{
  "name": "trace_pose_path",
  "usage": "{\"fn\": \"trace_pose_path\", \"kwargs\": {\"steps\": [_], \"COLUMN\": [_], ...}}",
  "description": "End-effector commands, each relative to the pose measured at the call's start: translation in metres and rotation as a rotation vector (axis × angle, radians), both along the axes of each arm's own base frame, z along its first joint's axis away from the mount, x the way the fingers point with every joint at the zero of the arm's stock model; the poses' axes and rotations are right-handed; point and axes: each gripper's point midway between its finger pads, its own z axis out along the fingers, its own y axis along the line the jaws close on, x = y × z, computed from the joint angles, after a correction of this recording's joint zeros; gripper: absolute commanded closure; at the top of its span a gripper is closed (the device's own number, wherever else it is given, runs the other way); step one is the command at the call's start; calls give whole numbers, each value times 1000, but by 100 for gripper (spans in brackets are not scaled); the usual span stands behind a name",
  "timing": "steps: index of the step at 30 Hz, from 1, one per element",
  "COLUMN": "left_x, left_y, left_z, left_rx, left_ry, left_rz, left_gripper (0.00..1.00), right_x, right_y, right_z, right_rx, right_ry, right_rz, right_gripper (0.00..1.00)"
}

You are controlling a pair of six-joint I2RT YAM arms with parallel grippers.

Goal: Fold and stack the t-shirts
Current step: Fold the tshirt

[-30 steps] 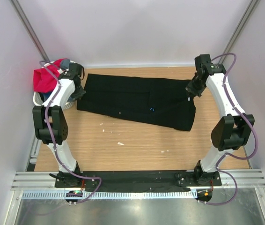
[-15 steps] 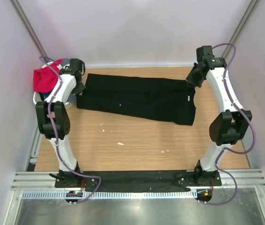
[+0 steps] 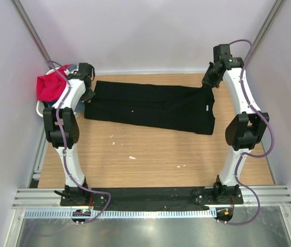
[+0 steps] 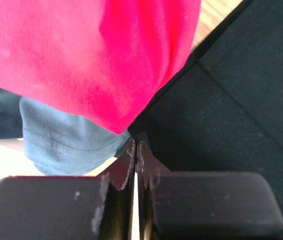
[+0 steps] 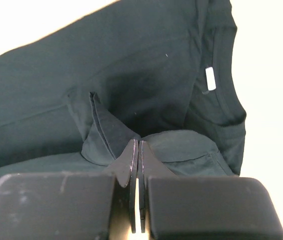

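Observation:
A large black t-shirt (image 3: 150,107) lies spread across the far half of the wooden table. My left gripper (image 3: 88,96) is shut on its left edge (image 4: 221,100), right beside the basket. My right gripper (image 3: 207,84) is shut on a bunched fold (image 5: 106,135) at its far right corner, near the collar with a white label (image 5: 210,78). A red-pink t-shirt (image 3: 48,87) and a blue one (image 3: 71,68) sit heaped in the basket. In the left wrist view the red-pink one (image 4: 81,55) hangs over a grey-blue one (image 4: 66,142).
The white plastic laundry basket (image 3: 41,108) stands at the far left table edge, against the left arm. Small white scraps (image 3: 132,157) lie on the bare wood in front of the shirt. Walls close in on both sides and the back.
Both grippers moved toward the far wall, still shut on the black shirt. The shirt was dragged back with them and now lies straighter and flatter.

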Motion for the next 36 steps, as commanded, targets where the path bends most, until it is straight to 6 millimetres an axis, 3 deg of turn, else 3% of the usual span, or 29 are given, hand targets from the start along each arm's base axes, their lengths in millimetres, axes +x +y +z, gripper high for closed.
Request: {"fn": "trace_pose_path", "kwargs": {"steps": [1,12,20,36], "left_x": [16,22,38,54], "left_y": [7,4,4,7], "left_z": [20,17,-5,-34], "left_rx": [32,38,41,68], "left_ry": [-75,-84,-62,-35], "left_rz": [34,29,29,34], "left_gripper": [100,100,100,100], "right_x": [16,24,41,67], "right_y": [1,-1,-3,-16], "right_z": [26,18,-21,-72], "right_rx": [-12,-34,-53,-85], "right_ry": [-95,-86,-32,7], "right_rz": [46,68,76,31], "right_gripper": [99,99,99,99]}}
